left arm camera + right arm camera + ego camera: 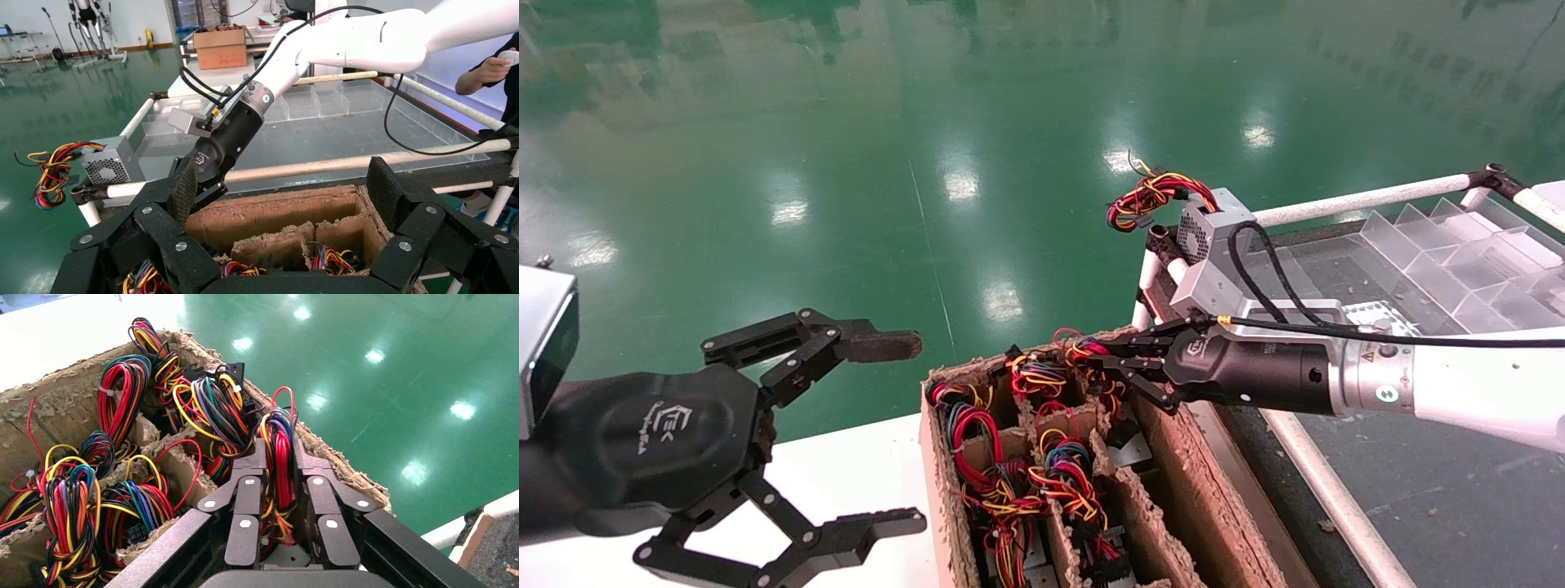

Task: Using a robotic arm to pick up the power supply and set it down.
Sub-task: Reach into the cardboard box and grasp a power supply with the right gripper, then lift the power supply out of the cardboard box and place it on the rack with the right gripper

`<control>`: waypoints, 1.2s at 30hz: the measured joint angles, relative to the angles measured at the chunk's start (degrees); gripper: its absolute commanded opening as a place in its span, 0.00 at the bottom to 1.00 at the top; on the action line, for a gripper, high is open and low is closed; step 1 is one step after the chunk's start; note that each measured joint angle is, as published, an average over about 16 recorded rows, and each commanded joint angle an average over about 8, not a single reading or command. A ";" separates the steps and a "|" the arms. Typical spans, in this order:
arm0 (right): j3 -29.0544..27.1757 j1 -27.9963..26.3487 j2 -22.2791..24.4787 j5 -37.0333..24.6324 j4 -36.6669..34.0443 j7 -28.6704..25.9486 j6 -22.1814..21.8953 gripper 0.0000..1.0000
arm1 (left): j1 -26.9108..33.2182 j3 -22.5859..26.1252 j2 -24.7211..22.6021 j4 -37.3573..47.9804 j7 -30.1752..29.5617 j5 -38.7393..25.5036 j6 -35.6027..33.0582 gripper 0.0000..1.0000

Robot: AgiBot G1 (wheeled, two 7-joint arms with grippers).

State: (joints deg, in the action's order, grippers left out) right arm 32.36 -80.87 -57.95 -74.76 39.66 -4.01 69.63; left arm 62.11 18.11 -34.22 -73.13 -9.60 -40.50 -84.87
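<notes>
While clamped, power supply [278,453] wires between hand [280,496] fingers

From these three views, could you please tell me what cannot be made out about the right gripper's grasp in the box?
- Power supply body: in the right wrist view the wire bundle and right gripper cover it.
- Grasp point: in the head view, wires hide the fingertips.
- Cardboard box: cut off by the head view's edge.
- The left gripper blocks the compartments in its wrist view.

Your robotic arm [1128,367] reaches in from three o'clock, its black fingers [248,530] closed around the red-and-yellow wire bundle of a power supply [278,471] standing in the carton's far-right compartment.
</notes>
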 measured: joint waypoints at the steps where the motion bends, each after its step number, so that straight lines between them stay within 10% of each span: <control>1: -0.09 0.05 0.06 0.12 -0.02 0.15 0.02 0.00 | 0.00 0.00 0.00 0.00 0.00 0.00 0.00 1.00; 36: -12.09 -7.81 12.56 14.79 2.79 3.38 6.40 0.00 | 0.02 0.07 0.03 0.00 0.03 0.05 0.03 1.00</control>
State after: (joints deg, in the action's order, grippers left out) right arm 20.27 -88.67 -45.39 -59.97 42.45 -0.63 76.03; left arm 62.12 18.18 -34.19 -73.13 -9.56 -40.46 -84.84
